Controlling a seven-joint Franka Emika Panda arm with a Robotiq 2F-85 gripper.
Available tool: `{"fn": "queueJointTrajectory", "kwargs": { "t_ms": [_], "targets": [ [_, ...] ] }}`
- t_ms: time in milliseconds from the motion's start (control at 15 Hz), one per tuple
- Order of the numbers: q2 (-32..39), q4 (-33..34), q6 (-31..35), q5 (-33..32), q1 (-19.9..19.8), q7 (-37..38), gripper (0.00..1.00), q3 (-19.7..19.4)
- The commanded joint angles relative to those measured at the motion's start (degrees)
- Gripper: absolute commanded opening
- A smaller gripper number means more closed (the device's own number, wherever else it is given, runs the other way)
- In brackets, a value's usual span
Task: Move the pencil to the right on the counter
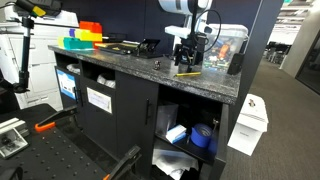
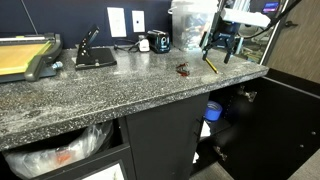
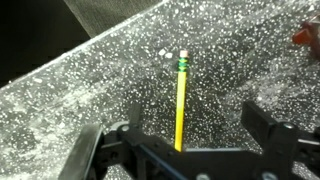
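Observation:
The pencil (image 3: 181, 100) is a thin yellow stick with a green band and pale eraser, lying on the dark speckled counter (image 3: 90, 90). It also shows in both exterior views (image 1: 187, 72) (image 2: 211, 64), near the counter's end. My gripper (image 3: 195, 128) hangs just above it with both black fingers spread, one on each side of the pencil. The fingers do not touch the pencil. The pencil's near end is hidden behind the gripper body. The gripper shows in both exterior views (image 1: 188, 55) (image 2: 220, 45), low over the counter (image 2: 120, 90).
A small reddish-brown object (image 2: 183, 70) lies close to the pencil. A clear plastic container (image 2: 188, 25) stands behind the gripper. A paper cutter (image 2: 25, 55) and a black device (image 2: 95, 52) sit further along. Yellow and orange bins (image 1: 85, 35) are at the far end.

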Motion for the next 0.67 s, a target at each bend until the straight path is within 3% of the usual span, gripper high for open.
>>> {"fn": "queueJointTrajectory", "kwargs": {
  "t_ms": [0, 400, 467, 600],
  "targets": [
    [8.2, 13.7, -5.6, -2.0, 0.6, 3.9, 1.0, -0.2],
    [16.8, 26.8, -11.9, -4.0, 0.7, 7.1, 0.99, -0.3],
    [17.5, 27.8, -12.2, -4.3, 0.7, 7.3, 0.75, -0.3],
    [18.7, 29.8, -13.6, -4.9, 0.6, 7.7, 0.74, -0.2]
  ]
}}
